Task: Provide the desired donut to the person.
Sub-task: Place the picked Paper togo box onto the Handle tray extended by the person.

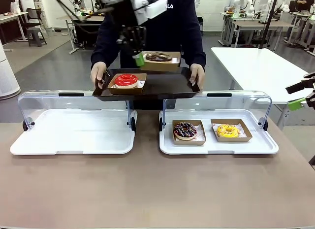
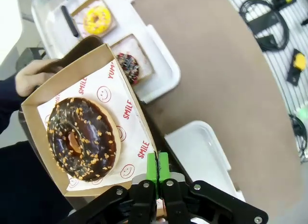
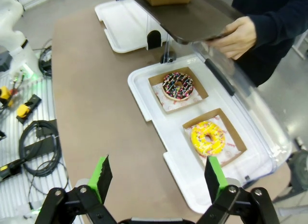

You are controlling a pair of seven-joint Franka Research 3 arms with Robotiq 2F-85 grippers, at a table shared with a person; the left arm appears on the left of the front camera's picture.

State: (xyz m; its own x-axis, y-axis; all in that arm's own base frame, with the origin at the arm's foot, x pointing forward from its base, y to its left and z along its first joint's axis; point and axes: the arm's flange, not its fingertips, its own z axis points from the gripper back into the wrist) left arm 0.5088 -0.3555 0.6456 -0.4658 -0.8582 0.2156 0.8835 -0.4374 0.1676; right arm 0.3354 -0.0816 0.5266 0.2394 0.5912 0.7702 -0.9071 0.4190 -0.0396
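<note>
Nearest, the right gripper (image 3: pixel 156 178) hangs with jaws wide apart over the table edge, parked clear of the sprinkled donut (image 1: pixel 185 130) and yellow donut (image 1: pixel 228 130) in the right display case (image 1: pixel 216 146). Beyond, the person (image 1: pixel 170 32) holds a dark tray (image 1: pixel 162 86) level above the cases, red donut (image 1: pixel 126 80) already aboard. The left gripper (image 2: pixel 157 172) pinches the paper tray's rim, jaws clamped, carrying the chocolate nut donut (image 2: pixel 83 137) just over the tray's far side, apparently for delivery.

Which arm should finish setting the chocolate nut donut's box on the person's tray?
Left. The left gripper is shut on the box above the tray. The right gripper is open, off to the side.
</note>
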